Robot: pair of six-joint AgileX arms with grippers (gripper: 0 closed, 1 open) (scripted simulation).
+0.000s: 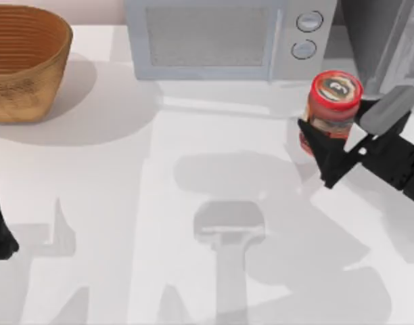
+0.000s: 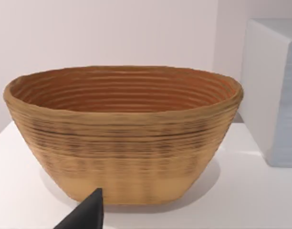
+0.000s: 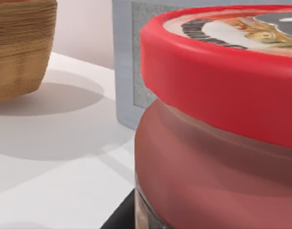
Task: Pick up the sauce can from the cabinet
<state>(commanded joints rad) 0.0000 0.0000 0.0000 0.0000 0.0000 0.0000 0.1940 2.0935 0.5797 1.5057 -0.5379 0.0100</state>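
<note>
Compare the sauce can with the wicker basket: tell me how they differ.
The sauce can is red with a printed lid; the basket is tan woven wicker. The can is far smaller. The can sits closed in the right gripper; the basket stands open-topped on the table's left. Both are upright.

Red-lidded sauce can — upright, right of the table's middle.

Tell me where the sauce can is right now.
In the top view the sauce can is at the table's right, just in front of the microwave's knob end, with the right gripper closed around it. The left arm is parked at the left edge.
</note>
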